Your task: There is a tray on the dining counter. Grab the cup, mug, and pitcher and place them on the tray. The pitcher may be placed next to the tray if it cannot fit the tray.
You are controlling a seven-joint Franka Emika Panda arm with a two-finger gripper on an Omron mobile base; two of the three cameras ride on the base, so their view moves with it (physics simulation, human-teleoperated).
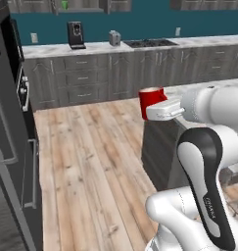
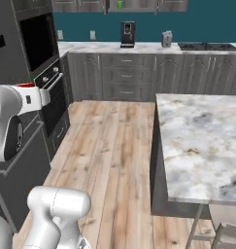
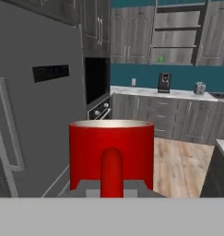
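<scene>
My gripper (image 1: pixel 158 110) is shut on the red mug (image 1: pixel 152 99), holding it upright in the air off the left end of the dining counter (image 2: pixel 202 141). In the hand view the mug (image 3: pixel 111 145) sits close up, its handle facing the camera and its pale inside showing at the rim, with the gripper (image 3: pixel 111 190) under it. A sliver of the mug (image 2: pixel 25 84) peeks above the hand in the right base view. The green cup (image 3: pixel 160 60) is a small spot on an open wall shelf. The tray and the pitcher are out of view.
A tall dark fridge (image 3: pixel 35 106) and a built-in oven (image 2: pixel 54 95) line the left wall. Across the wood floor, the back worktop carries a coffee machine (image 2: pixel 127 34) and a toaster (image 2: pixel 166 38). A stool (image 2: pixel 226 232) stands at the counter's near corner.
</scene>
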